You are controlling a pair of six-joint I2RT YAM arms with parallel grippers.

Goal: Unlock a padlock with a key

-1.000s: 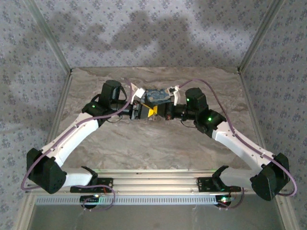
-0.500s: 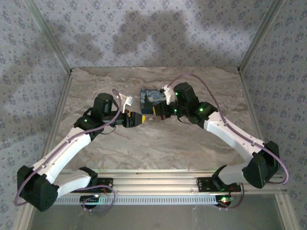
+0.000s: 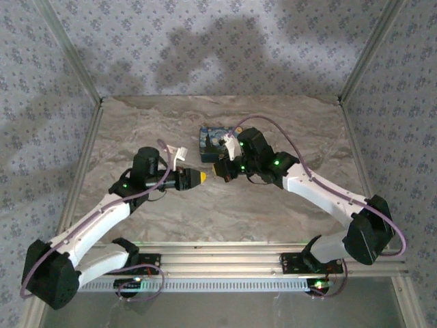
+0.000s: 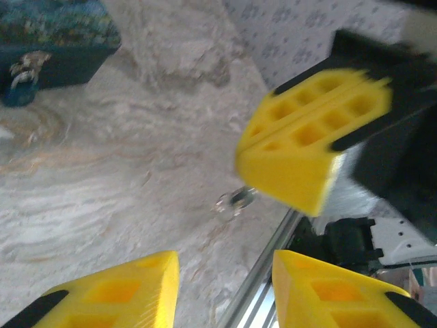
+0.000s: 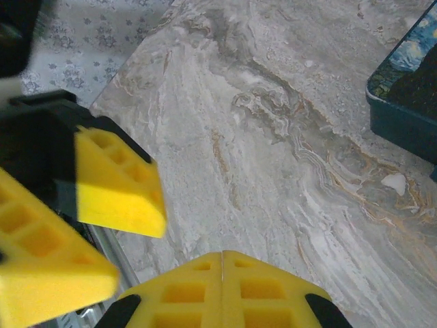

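Nearest the lens, the left gripper [image 4: 225, 273] has its yellow fingers spread wide, with nothing between them. Just beyond that gap, at twelve o'clock, there's the key [image 4: 235, 200], a small pale glint hanging above the table [image 4: 102, 171]. It sits right against the tip of the right gripper [image 4: 283, 174], whose fingers are pressed tight together. The key looks nipped at their very end, though the blur here makes that hard to swear to. Far off at ten o'clock is the padlock [image 4: 17, 89], tiny and blue, resting against the near wall of the painted box [image 4: 61, 41] and well apart from both sets of jaws. By my reading, the step in hand is getting the key back to the lock. To do it well, the right must keep its pinch firm so the thin key can't swivel. The left should go ahead and brace the padlock's body, keyhole facing the incoming key. Then it's a slow, straight feed along the keyway with no sideways push.
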